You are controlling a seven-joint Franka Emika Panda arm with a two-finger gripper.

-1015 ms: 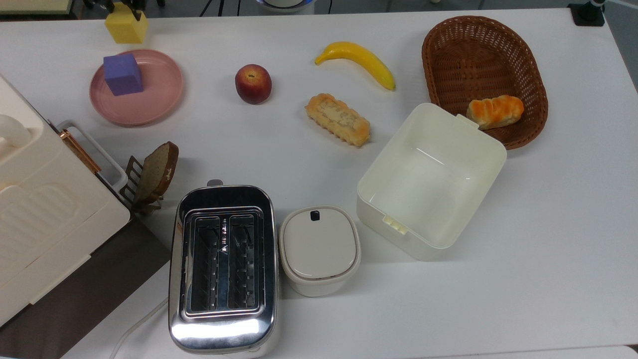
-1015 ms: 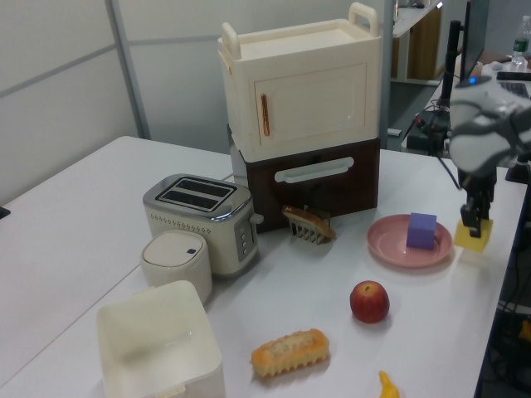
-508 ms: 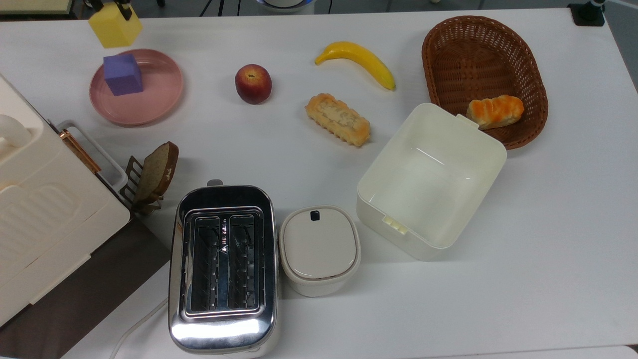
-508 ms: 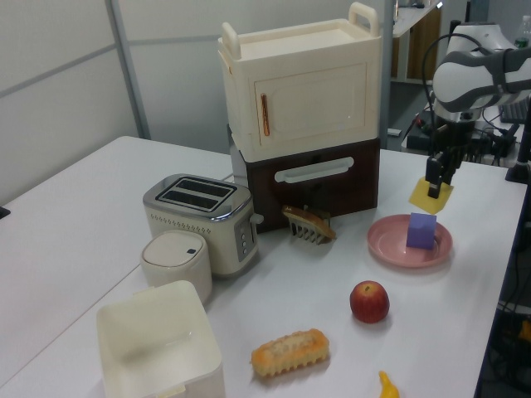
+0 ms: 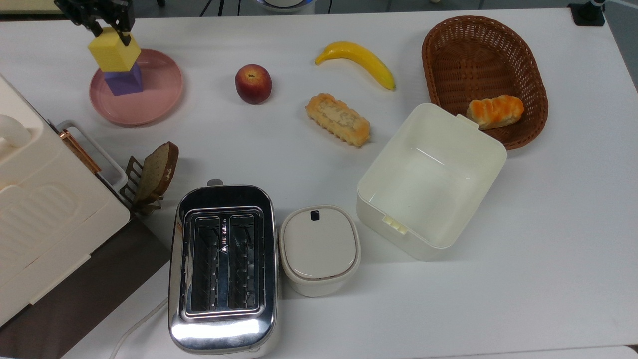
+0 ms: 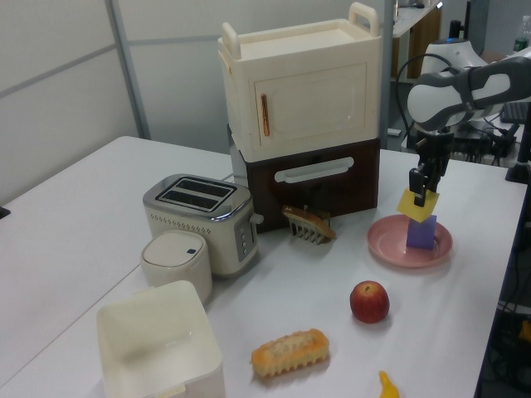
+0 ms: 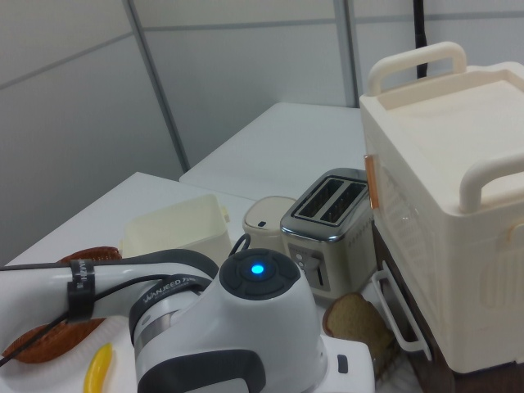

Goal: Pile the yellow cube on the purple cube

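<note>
Yellow cube [image 5: 114, 51], tilted, pinched in the hand [image 5: 110, 34] above the purple cube [image 5: 123, 82], which stands on the pink plate [image 5: 154, 94] near the worktop's [image 5: 299, 154] far corner. The left view shows the yellow cube [image 6: 416, 206] overlapping the purple cube's [image 6: 421, 234] top, contact uncertain; the top view adds apple [image 5: 253, 83], banana [image 5: 356, 62] and wicker basket [image 5: 478, 55]. The right view shows the arm's [image 7: 237, 327] white housing.
</note>
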